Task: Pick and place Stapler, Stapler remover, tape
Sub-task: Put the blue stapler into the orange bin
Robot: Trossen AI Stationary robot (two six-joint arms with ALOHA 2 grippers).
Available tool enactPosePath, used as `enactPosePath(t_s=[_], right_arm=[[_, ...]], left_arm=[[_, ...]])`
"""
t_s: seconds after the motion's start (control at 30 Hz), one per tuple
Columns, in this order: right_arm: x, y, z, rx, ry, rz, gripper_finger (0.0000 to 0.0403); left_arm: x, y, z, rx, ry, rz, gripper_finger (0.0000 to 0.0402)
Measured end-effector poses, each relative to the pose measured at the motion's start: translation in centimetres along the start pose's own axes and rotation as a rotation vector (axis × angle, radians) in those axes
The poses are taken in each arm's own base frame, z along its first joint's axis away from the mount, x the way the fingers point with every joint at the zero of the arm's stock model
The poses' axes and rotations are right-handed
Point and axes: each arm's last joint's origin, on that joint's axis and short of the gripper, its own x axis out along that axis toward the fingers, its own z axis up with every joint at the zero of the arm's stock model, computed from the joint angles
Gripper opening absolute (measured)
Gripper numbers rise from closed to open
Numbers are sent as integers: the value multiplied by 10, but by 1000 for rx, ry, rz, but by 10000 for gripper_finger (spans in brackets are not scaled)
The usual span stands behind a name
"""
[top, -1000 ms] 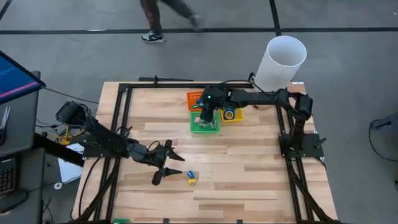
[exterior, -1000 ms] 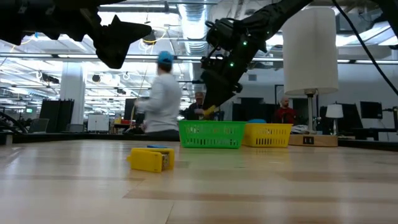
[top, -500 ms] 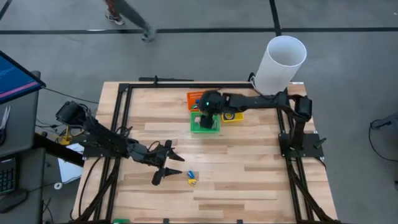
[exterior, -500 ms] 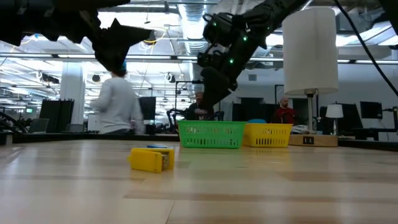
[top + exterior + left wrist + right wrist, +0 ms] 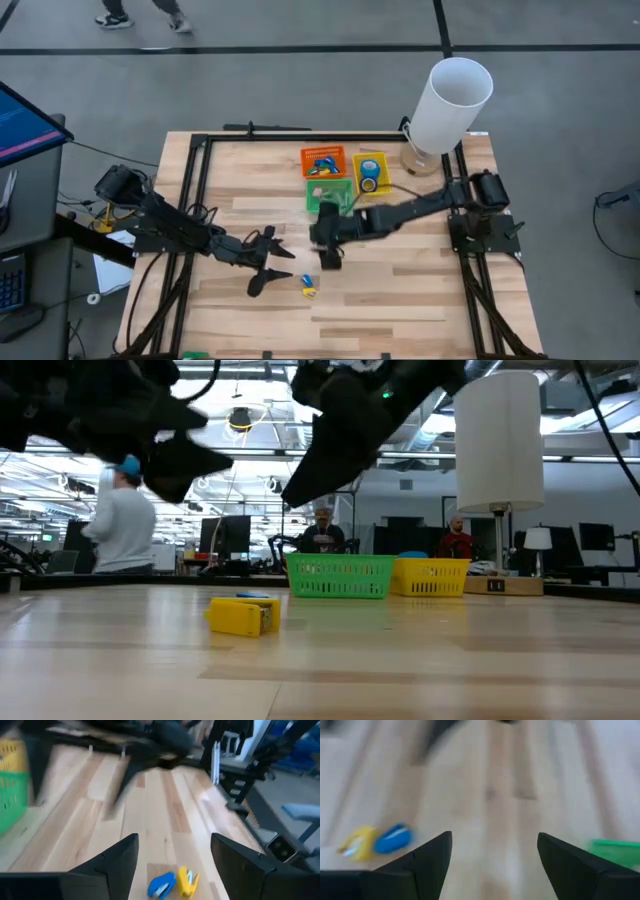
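The jaws of both arms are spread wide and nothing is held in either. The left gripper is positioned above the tabletop toward its near-left part, with its fingers apart on either side of the open wood seen in the left wrist view. The right gripper is positioned over the middle of the tabletop, just in front of the green basket, with its fingers likewise apart.

A small blue stapler and a small yellow stapler are lying side by side, touching or nearly so, on the tabletop between the two grippers and slightly nearer the front edge. Both are also visible in the right wrist view.

Three baskets are set near the far edge of the tabletop: an orange basket, the green basket in front of it, and a yellow basket to the right. A blue roll of tape is lying in the yellow basket. A white cylinder stands at the far-right corner.

In the low view, people are visible in the room behind the tabletop.
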Motion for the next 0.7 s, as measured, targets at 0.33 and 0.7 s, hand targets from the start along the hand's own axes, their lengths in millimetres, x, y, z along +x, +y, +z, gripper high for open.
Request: enactPosePath(t_s=[0.33, 0.7], right_arm=[[1, 43, -18, 244, -98, 61, 285], [-9, 80, -40, 156, 42, 39, 285]], left_arm=[[16, 5, -16, 32, 59, 28, 222], [59, 2, -46, 341, 286, -24, 207]])
